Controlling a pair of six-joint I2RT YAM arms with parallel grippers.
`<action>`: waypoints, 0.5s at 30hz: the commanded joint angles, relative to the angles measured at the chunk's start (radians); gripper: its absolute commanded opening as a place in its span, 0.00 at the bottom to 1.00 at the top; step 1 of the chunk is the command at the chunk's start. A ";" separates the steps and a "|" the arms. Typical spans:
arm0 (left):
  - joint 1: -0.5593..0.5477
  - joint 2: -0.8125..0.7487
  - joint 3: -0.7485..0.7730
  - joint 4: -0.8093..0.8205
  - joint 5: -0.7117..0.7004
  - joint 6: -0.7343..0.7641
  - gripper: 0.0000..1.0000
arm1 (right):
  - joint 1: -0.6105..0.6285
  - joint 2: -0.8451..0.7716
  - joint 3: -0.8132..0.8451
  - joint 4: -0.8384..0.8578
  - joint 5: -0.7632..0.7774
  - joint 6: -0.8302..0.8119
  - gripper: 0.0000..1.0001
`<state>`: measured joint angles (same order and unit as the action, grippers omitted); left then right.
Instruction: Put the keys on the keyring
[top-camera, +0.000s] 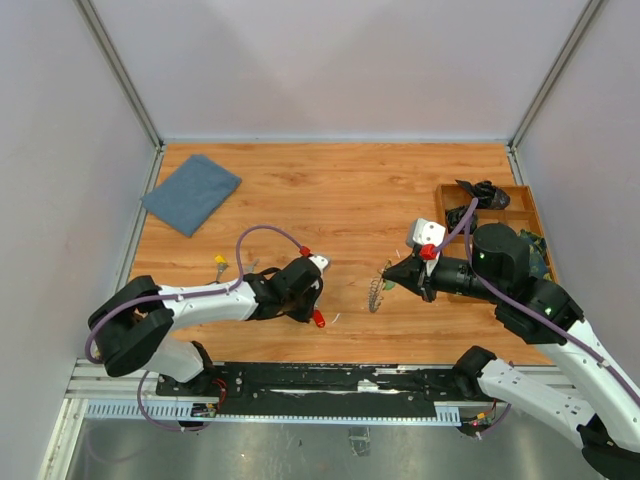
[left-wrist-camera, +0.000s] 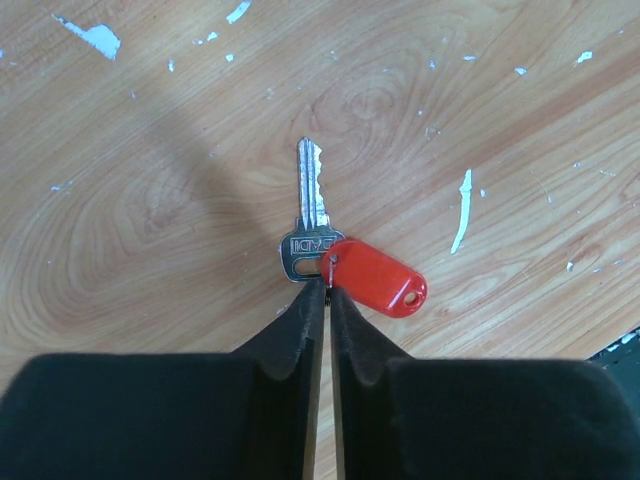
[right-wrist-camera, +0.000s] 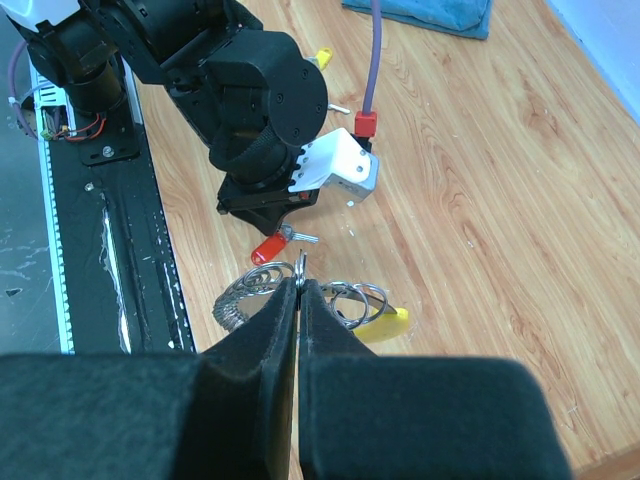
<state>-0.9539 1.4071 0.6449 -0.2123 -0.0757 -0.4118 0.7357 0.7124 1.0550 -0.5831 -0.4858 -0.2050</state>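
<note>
**Progress.** The task is judged part-way done. 3 loose keys are seen, and none has been threaded onto the keyring (right-wrist-camera: 240, 297).

**Entry 1: red-tagged key (left-wrist-camera: 378, 277).** It is pinched at its small link by the left gripper (left-wrist-camera: 328, 288), whose fingers are clenched tight. The blade appears to lie flat on the table (top-camera: 350, 180).

**Entry 2: keyring.** Its wire is clamped by the right gripper (right-wrist-camera: 299, 285), with the fingers closed on it. It is held well above the table, near the red-tagged key but apart from it. A yellow tag (right-wrist-camera: 386, 324) is already carried on it.

**Entry 3: yellow-headed key (top-camera: 219, 262).** It lies loose on the table on the far side of the left arm and is held by nothing.

**Still to do.** The ring must be opened and all 3 loose keys fed on. The third, a grey key, lies near the yellow-headed one.

**Container: 1 wooden tray (top-camera: 530, 205), at the right of the table.** It is divided into compartments. Black bundles (top-camera: 485, 192) are seen in the far ones. The near part is hidden by the right arm.
</note>
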 joint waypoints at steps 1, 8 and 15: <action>-0.013 -0.016 0.019 0.016 -0.003 0.017 0.07 | 0.017 -0.013 -0.005 0.014 0.007 0.016 0.00; -0.014 -0.162 0.013 0.019 -0.063 0.077 0.01 | 0.016 -0.016 0.026 -0.013 0.034 0.032 0.00; -0.014 -0.384 -0.008 0.078 -0.008 0.206 0.00 | 0.017 -0.001 0.055 -0.025 -0.021 0.064 0.00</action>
<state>-0.9585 1.1259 0.6430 -0.1967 -0.1112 -0.2993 0.7357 0.7136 1.0595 -0.6136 -0.4713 -0.1768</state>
